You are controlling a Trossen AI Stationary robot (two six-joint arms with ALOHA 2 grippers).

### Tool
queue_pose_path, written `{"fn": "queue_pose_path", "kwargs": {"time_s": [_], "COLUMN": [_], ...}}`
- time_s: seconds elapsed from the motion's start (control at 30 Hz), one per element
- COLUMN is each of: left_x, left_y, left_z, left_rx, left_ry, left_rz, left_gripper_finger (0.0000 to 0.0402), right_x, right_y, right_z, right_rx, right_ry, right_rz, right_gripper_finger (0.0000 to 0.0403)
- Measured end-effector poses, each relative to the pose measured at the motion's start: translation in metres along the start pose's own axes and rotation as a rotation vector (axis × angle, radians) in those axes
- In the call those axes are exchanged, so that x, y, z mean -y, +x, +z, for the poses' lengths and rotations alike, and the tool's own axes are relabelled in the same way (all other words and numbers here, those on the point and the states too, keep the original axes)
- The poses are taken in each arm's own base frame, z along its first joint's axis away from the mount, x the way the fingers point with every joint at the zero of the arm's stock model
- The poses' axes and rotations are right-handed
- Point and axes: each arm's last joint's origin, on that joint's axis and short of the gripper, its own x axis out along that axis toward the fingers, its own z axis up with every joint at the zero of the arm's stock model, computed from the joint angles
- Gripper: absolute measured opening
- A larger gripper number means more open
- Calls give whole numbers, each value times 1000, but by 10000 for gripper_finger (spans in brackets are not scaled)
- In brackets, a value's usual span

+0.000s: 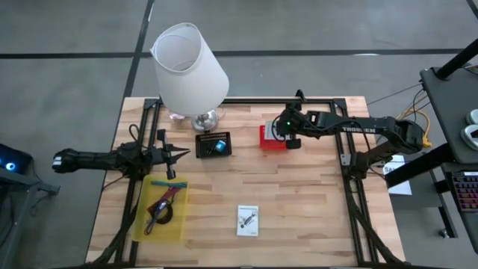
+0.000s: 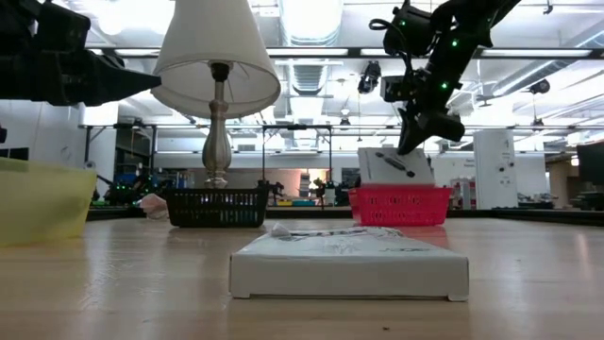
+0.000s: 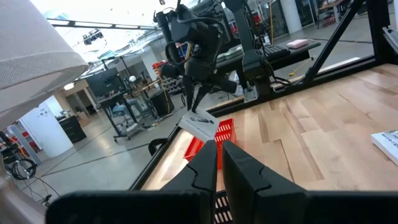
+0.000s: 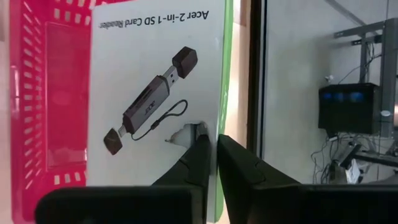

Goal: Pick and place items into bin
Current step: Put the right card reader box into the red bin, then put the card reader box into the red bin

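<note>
1. A white packet (image 4: 155,106), a boxed card reader, is standing tilted inside a small red basket (image 1: 270,137) near the far edge of the wooden table (image 1: 299,202); its lower part is sitting in the basket while its upper edge is sticking out above the rim.
2. The right gripper (image 4: 211,152) is pinching that upper edge, its two dark fingers clenched on the card (the wrist view shows them closed tight against it).
3. A second white packet (image 1: 248,220) is lying flat near the front middle of the table, well apart from the first.
4. A black basket (image 1: 213,144) is sitting just beside the base of a large white lamp (image 1: 190,67), left of the red basket.
5. A yellow tray (image 1: 160,209) at the front left is holding a maroon strap and a dark cable, both too small to describe further.
6. The left gripper (image 1: 181,155) is hovering above the table near the yellow tray, its fingers closed on nothing.
7. Risk, as a judgement: the packet is leaning on the basket wall, so on release it could tip over the rim and fall out, or a lingering pinch could drag the light basket along.
</note>
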Motion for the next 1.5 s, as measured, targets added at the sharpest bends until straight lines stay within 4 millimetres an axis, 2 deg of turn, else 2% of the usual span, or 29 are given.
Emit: {"fn": "queue_pose_path", "kwargs": {"time_s": [0.67,0.77,0.9,1.03,1.27,1.5], "left_x": [0,0,0,0,0,0], "left_y": [0,0,0,0,0,0], "left_z": [0,0,0,0,0,0], "left_rx": [0,0,0,0,0,0], "left_ry": [0,0,0,0,0,0], "left_rz": [0,-1,-1,-1,-1,0], "left_gripper_finger": [8,8,8,8,8,8], "right_x": [1,2,3,1,-23,-63], "right_y": [-1,-2,-6,-12,-31,-61], "right_z": [1,3,8,17,41,65], "right_rx": [6,16,79,195,419,614], "right_ry": [6,52,148,218,183,-25], "right_rz": [-2,4,85,268,560,608], "right_gripper_finger": [106,121,140,152,156,153]}}
